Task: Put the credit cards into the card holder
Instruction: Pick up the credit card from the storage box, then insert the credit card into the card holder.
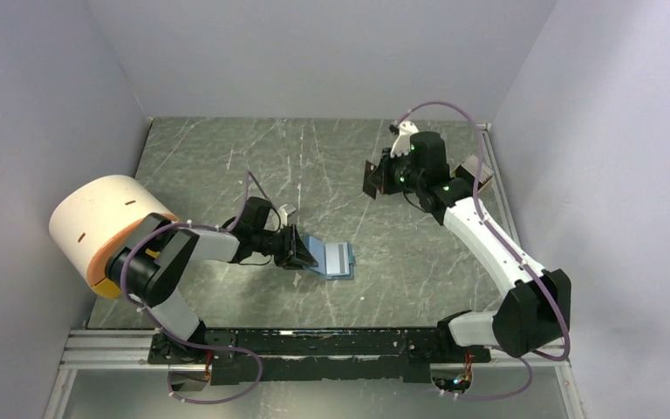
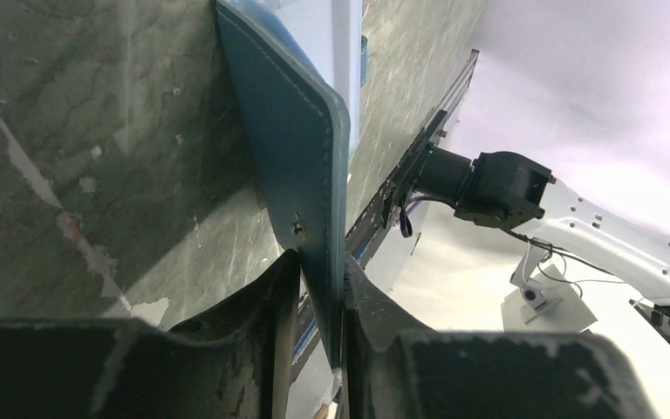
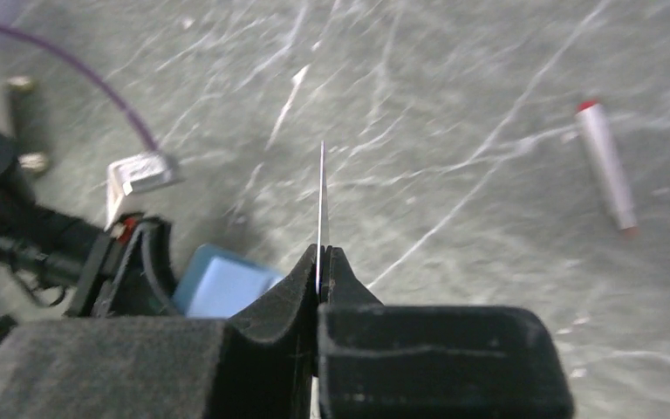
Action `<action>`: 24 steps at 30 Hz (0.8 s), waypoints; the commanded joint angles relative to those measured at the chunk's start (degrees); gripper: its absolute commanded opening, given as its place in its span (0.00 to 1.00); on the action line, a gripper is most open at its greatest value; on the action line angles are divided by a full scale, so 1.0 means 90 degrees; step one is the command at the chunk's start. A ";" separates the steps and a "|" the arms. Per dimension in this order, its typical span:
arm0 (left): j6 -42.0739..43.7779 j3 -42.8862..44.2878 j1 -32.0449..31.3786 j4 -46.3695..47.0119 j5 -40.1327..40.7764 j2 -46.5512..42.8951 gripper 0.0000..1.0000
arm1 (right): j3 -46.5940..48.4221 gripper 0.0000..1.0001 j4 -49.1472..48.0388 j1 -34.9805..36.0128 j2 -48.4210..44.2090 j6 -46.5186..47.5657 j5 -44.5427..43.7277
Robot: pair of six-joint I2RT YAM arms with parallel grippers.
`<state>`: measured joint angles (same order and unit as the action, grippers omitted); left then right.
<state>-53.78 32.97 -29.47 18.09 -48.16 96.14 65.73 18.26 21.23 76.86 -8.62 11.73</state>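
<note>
Currently left fingers (image 2: pixel 253 336) pinch the card holder (image 2: pixel 297 157) by its flap; right fingers (image 3: pixel 279 297) clamp a credit card (image 3: pixel 322 201).

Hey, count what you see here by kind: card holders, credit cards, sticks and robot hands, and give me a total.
card holder: 1, clamped by the left hand
credit card: 1 plainly seen, pinched edge-on in the right hand
white stick: 1
hands: 2
Total: 5
</note>
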 commanded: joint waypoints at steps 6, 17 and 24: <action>0.0756 -0.0029 -0.0001 -0.1078 0.0871 -0.0591 0.33 | -0.1683 0.00 -0.1500 0.0552 -0.0211 -0.2159 0.1735; 0.0761 -0.0264 0.0224 -0.1131 0.0988 -0.0762 0.33 | -0.2862 0.00 -0.2894 0.0989 0.0492 -0.3361 0.1863; 0.0841 -0.0373 0.0402 -0.1216 0.1042 -0.0916 0.30 | -0.2985 0.00 -0.3275 0.0990 0.0922 -0.3409 0.2002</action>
<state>-47.44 30.83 -26.79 7.84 -39.70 89.38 39.72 -6.04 29.76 83.33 -37.58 28.08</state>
